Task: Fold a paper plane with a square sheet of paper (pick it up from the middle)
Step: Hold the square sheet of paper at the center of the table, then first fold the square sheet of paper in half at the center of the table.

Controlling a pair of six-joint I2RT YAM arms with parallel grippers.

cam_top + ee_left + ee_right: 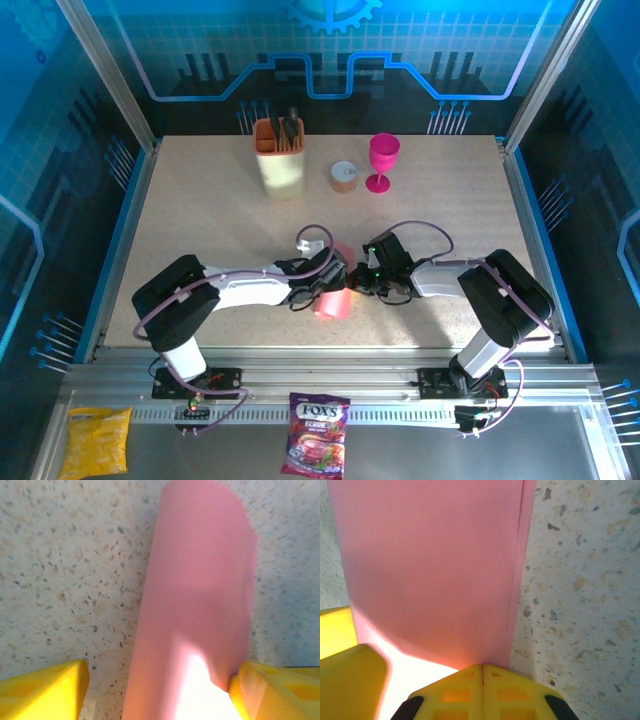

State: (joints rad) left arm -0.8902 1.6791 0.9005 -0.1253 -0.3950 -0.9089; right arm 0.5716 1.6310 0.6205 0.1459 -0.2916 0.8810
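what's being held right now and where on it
The right gripper, jaws shut, pinches the folded pink sheet of paper about midway along its length, near its doubled edge. The left gripper has open jaws astride it.

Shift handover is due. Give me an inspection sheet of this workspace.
Surface: speckled table, no spills seen.
Job's things: pink paper, folded over, between the grippers.
Clutter: utensil holder, small round tub, magenta goblet at the far edge.
Grippers: left gripper open, paper between its fingers; right gripper shut on its edge.
Cables: purple cables arch up in loose loops.
Surroundings: yellow packet and sweets bag on the front ledge.
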